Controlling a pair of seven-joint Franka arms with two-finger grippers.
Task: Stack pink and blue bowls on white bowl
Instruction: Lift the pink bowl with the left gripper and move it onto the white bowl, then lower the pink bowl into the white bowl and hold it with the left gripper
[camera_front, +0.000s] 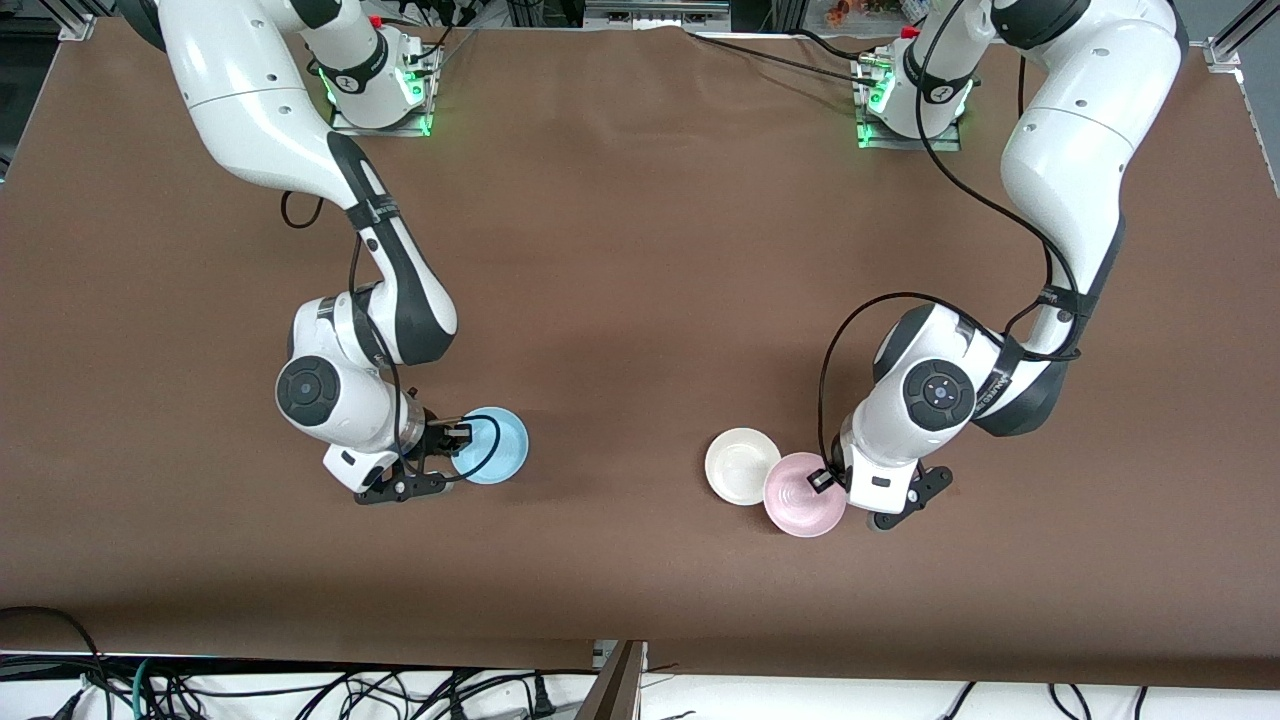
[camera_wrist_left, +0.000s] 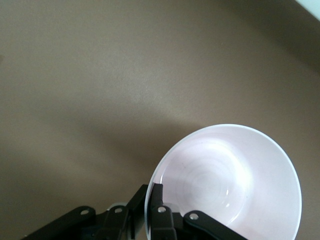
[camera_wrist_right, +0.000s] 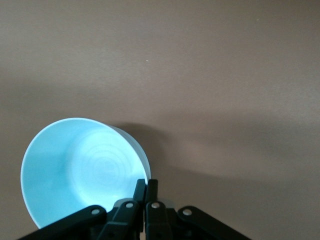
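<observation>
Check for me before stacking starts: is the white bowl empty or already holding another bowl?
Empty. The white bowl shows a bare inside; the pink bowl sits beside it, gripped at the rim by the left gripper.

In the front view the right end effector (camera_front: 462, 436) hid part of the blue bowl (camera_front: 494, 446) rim, and the left end effector (camera_front: 822, 481) covered the pink bowl (camera_front: 800, 495) edge. The pink bowl overlapped the white bowl (camera_front: 738, 465), whether resting on it or above could not be told. Both wrist views cut off the bowls' lower rims and the fingers' bases.
</observation>
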